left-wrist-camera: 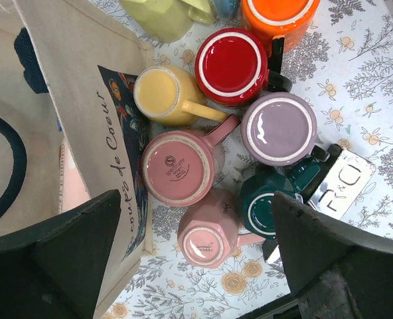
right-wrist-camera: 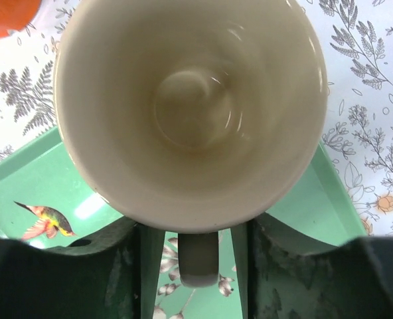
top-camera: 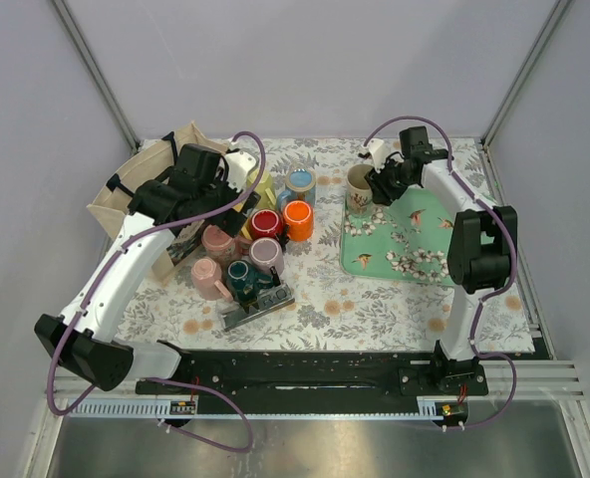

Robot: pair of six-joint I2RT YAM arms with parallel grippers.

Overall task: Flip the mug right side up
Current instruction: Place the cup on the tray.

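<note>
Since the mug (right-wrist-camera: 190,113) stands mouth-up at twelve o'clock from my right end effector (right-wrist-camera: 197,231), its handle (right-wrist-camera: 198,262) between loosely spread jaws, I would withdraw toward six.

canvas bag (left-wrist-camera: 64,66): lying left | floral tablecloth (top-camera: 375,304): spread flat | green tray (top-camera: 400,234): right side

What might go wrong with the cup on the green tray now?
1. The right claw straddles the handle of the beige mug; backing out crooked might snag it and tip the mug.
2. The mug stands at a corner of the green tray; a nudge may push it onto the rim.
</note>
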